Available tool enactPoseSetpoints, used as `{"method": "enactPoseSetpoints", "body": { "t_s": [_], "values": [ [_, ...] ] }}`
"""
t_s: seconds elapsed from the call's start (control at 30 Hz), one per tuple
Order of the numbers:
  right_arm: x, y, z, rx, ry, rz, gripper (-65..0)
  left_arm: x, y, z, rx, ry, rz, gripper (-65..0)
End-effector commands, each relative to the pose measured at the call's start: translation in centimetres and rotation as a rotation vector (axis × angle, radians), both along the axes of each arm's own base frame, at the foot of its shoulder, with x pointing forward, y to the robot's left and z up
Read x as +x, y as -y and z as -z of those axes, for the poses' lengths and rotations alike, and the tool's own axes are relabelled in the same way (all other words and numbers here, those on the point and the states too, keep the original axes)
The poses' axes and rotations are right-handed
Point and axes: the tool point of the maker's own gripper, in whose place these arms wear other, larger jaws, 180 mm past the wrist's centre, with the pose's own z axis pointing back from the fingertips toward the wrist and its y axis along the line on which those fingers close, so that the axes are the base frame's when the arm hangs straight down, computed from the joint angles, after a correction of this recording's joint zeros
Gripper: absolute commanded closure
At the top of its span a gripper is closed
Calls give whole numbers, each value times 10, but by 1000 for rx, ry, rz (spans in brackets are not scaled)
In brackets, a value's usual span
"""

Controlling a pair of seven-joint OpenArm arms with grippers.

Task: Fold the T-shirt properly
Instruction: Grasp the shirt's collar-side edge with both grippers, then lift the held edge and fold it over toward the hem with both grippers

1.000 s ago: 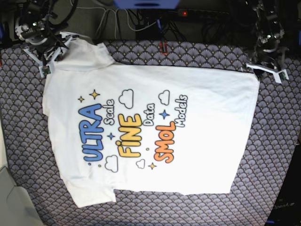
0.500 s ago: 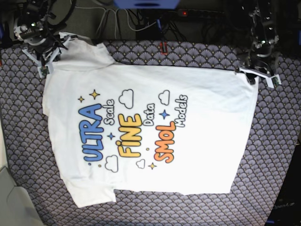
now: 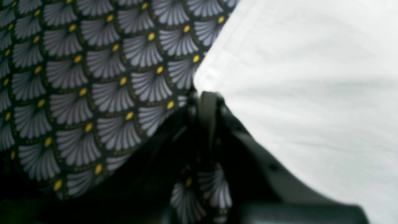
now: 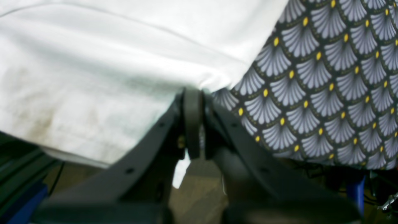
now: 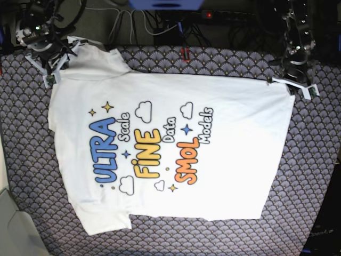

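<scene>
One T-shirt lies flat, print up, on the fan-patterned worktop, its two sleeves at 9 o'clock. Two claws hold it: the left claw is clamped on the hem corner at 2 o'clock, the right claw pinched on the sleeve edge at 10 o'clock

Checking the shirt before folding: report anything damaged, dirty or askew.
The T-shirt lies flat, print up. In the right wrist view, faint brownish marks stain the white cloth near the right end effector. Nothing else stands out.
</scene>
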Motion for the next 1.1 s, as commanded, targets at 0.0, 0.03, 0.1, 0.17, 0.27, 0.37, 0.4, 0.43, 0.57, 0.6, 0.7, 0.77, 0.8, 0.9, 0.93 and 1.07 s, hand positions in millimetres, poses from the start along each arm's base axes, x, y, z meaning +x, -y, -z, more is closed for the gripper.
{"method": "enactPoseSetpoints", "body": {
  "t_s": [0.0, 0.03, 0.1, 0.17, 0.27, 0.37, 0.4, 0.43, 0.57, 0.6, 0.7, 0.77, 0.8, 0.9, 0.93, 1.07],
  "values": [
    [5, 1, -7, -5, 33, -8, 0, -6, 1, 6, -16, -45, 4, -20],
    [5, 1, -7, -5, 33, -8, 0, -5, 2, 5, -15, -42, 6, -8],
    [7, 1, -9, -7, 39, -10, 0, -3, 3, 1, -14, -34, 11, -4],
    [11, 1, -11, -9, 50, -10, 0, 0, 3, -5, -7, -19, 17, -6],
    [19, 2, -16, -12, 72, -12, 0, 7, 6, -17, 3, 14, 29, -6],
    [29, 6, -23, -28, 94, -17, 0, 14, 7, -31, 15, 49, 40, -6],
    [33, 8, -25, -34, 104, -19, 0, 16, 8, -34, 18, 57, 42, -6],
    [38, 8, -28, -34, 116, -19, 0, 17, 8, -36, 19, 63, 44, -6],
    [54, 17, -38, -61, 152, -29, 0, 27, 9, -43, 22, 88, 47, -6],
    [58, 19, -41, -67, 162, -31, 0, 31, 9, -46, 21, 98, 47, -6],
    [68, 24, -50, -85, 188, -37, 0, 39, 11, -45, -1, 70, 50, -6],
    [76, 27, -55, -92, 206, -38, 0, 47, 14, -46, -22, 51, 53, -6],
    [78, 27, -56, -94, 211, -38, 0, 51, 15, -46, -30, 45, 54, -6],
    [90, 35, -65, -118, 215, -35, 0, 66, 17, -53, -48, 50, 58, -6],
    [95, 36, -69, -125, 222, -37, 0, 72, 18, -56, -54, 53, 60, -6],
    [118, 30, -83, -143, 250, -77, 0, 89, 21, -65, -77, 54, 66, -6]
  ]
}}
